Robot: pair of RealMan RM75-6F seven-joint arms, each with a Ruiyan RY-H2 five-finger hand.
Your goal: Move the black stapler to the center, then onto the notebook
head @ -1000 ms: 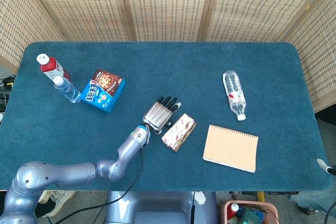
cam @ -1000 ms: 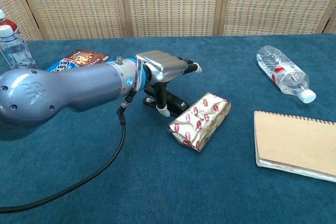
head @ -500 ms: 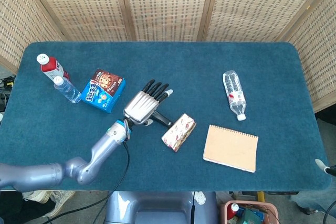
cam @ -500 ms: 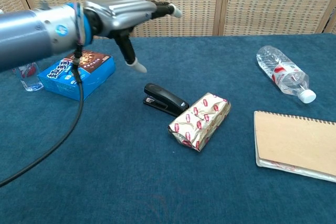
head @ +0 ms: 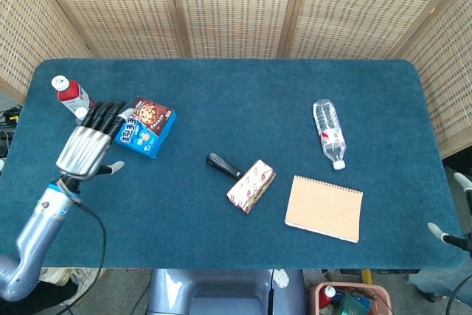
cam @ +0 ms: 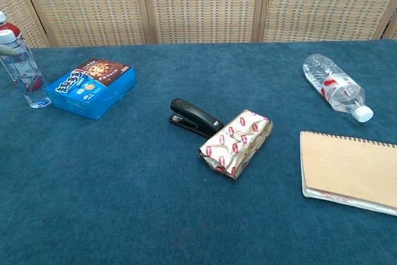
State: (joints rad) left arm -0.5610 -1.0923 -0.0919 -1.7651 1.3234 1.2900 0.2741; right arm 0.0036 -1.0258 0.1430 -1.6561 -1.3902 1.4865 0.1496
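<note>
Wicker screens back one blue table [head: 243, 94]. One left hand [head: 87, 147] hovers at its left edge, fingers spread, holding nothing; of the right hand [head: 451, 235] only tips show, posture unclear. One notebook [head: 324, 208], one blue box [head: 147, 126], three bottles, one foil pack [head: 251, 185]. One stapler [cam: 195, 118] lies mid-table, touching the pack.
</note>
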